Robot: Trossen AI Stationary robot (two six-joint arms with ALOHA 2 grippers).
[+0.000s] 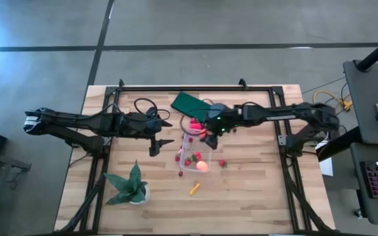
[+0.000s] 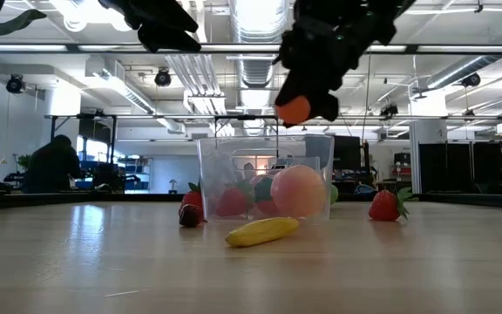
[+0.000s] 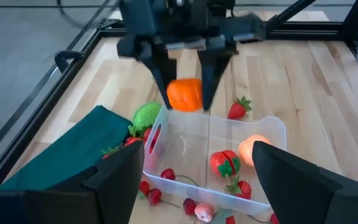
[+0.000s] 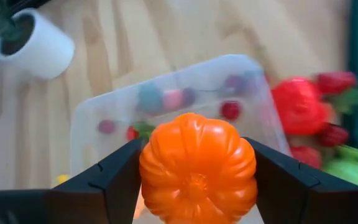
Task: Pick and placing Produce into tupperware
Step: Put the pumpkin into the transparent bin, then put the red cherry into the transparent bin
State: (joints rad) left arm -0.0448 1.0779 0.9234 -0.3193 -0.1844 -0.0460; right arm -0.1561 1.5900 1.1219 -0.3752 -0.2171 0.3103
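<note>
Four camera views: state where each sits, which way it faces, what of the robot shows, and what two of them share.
High view: above the table, facing straight down; both arms show, the right tool over the tupperware.
Low view: at tabletop height, facing level across; the arms enter from above.
Left wrist view: on the left arm, facing the right tool; its own open fingers show.
Right wrist view: on the right arm, facing down; its fingers show.
Shared: both wrist views show the orange pumpkin gripped above the tupperware.

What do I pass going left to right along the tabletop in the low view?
Dark berry → banana → peach inside the tupperware → strawberry off to the right.
</note>
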